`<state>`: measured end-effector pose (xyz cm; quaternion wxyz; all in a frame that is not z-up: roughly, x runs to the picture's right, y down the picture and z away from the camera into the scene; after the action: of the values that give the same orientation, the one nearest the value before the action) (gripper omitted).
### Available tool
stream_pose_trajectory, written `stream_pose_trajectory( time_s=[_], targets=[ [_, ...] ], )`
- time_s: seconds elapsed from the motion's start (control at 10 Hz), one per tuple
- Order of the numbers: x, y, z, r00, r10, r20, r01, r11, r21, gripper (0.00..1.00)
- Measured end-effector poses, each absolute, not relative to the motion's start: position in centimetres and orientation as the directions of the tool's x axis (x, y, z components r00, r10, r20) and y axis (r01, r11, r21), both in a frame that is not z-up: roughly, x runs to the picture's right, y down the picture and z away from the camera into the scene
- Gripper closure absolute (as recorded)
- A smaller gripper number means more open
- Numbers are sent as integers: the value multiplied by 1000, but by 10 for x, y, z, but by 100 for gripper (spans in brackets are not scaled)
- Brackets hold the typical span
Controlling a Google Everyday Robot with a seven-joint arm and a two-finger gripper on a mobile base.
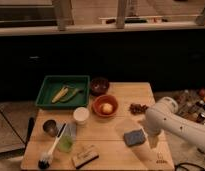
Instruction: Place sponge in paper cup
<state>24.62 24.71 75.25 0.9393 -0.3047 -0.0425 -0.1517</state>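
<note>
The gripper, spread wide and holding nothing, is hanging at the lower right of the frame, just right of the sponge, which is lying flat, long axis roughly left-right, with the paper cup sitting well left of both.

1 smooth, rounded white arm, its gripper low over the table's right side.
</note>
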Motion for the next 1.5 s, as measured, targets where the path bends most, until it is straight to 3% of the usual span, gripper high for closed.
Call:
stream_pose_trajectory(
  time_s=[1.5],
  targets=[
    [236,261,773,825,-460,327,565,648,-512,20]
  ],
)
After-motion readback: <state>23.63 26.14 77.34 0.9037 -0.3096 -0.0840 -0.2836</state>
